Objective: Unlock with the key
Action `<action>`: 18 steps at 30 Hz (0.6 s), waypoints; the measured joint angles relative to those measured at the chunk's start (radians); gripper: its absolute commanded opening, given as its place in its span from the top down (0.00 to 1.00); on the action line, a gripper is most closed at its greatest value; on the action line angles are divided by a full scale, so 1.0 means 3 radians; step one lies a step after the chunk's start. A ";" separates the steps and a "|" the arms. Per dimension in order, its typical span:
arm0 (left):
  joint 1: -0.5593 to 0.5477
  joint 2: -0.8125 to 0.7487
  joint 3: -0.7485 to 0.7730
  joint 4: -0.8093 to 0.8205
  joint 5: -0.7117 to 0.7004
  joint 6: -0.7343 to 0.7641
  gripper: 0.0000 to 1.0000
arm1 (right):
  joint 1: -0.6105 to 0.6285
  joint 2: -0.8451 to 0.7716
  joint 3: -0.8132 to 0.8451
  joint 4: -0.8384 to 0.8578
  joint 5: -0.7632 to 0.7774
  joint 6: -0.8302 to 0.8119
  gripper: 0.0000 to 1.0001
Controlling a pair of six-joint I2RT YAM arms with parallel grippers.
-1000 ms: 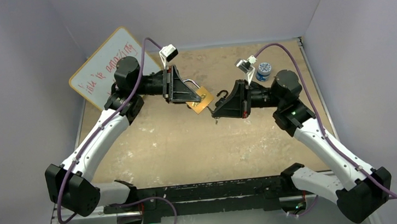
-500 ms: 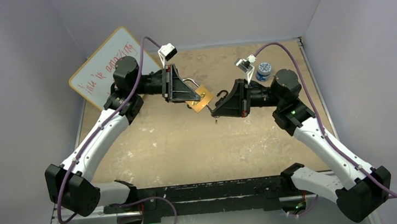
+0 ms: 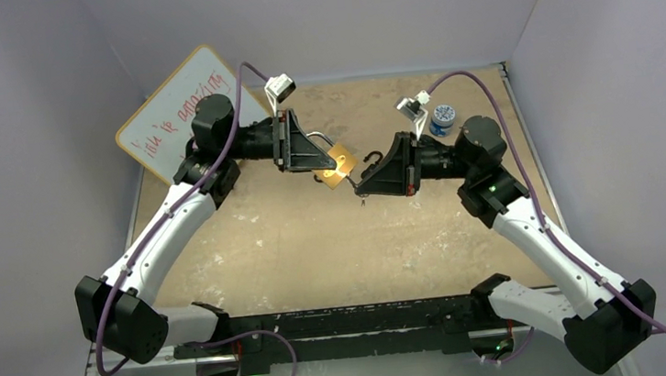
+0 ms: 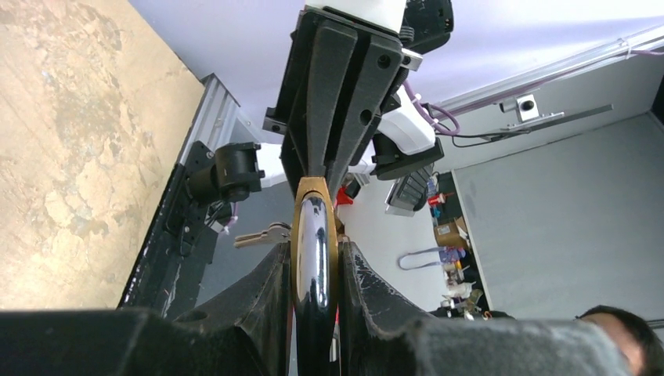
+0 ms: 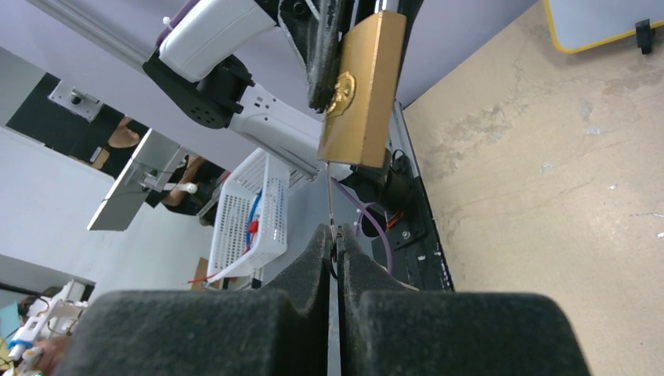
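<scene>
My left pincer (image 3: 323, 162) holds the gold padlock (image 3: 340, 165) up in the air, in the middle of the top view. My right pincer (image 3: 362, 183) is shut tight on the key (image 5: 330, 196). The key's long side points straight at the padlock's bottom, tip right by it.

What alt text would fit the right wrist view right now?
A thin key, pinched in the shut right gripper, points up at the underside of a brass padlock held above it. Sandy table lies to the right.
</scene>
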 measured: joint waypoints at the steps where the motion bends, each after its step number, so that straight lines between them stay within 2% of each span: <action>1: 0.0000 0.0000 0.0001 -0.0031 -0.0019 0.0043 1.00 | 0.0000 -0.0003 0.0000 0.0004 -0.0001 0.0004 1.00; 9: 0.0004 -0.0001 0.0006 -0.0099 -0.0061 0.0148 1.00 | 0.0000 0.0000 0.0000 -0.0008 0.0008 0.0015 1.00; 18: 0.0000 -0.0001 0.0015 0.0075 -0.0042 -0.0036 1.00 | 0.0000 0.0000 0.0000 -0.0042 0.0046 -0.0043 1.00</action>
